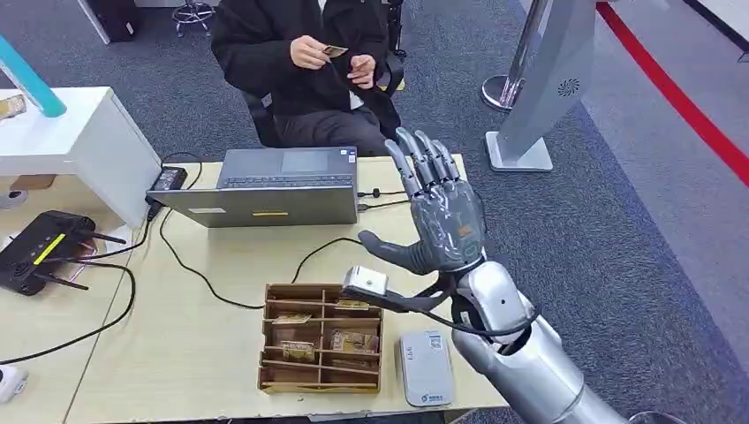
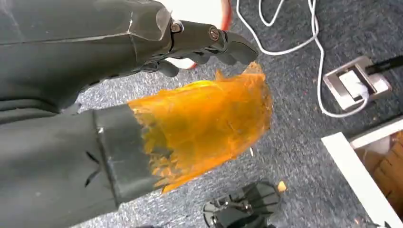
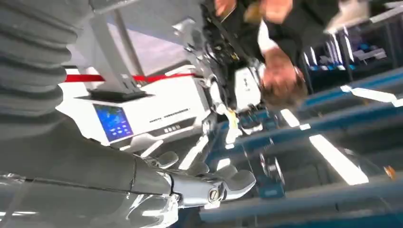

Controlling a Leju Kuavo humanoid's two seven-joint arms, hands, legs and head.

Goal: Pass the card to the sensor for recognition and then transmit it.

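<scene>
Card (image 1: pixel 335 50), one, sits pinched in a person's hand (image 1: pixel 308 53) at upper centre. One sensor (image 1: pixel 425 367) lies on the table (image 1: pixel 203 344) lower centre. Right hand (image 1: pixel 439 212) raised, fingers spread, released; left hand (image 2: pixel 199 40) curled, empty.

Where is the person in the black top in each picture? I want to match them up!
Head view: the person sits at the top, behind the laptop, holding a card in their hands.
Left wrist view: the person is not in it; this camera looks down at grey carpet and the left hand.
Right wrist view: the person is at the top, upside down.
Shared landmark: the white kiosk stands beside the person in both.
</scene>
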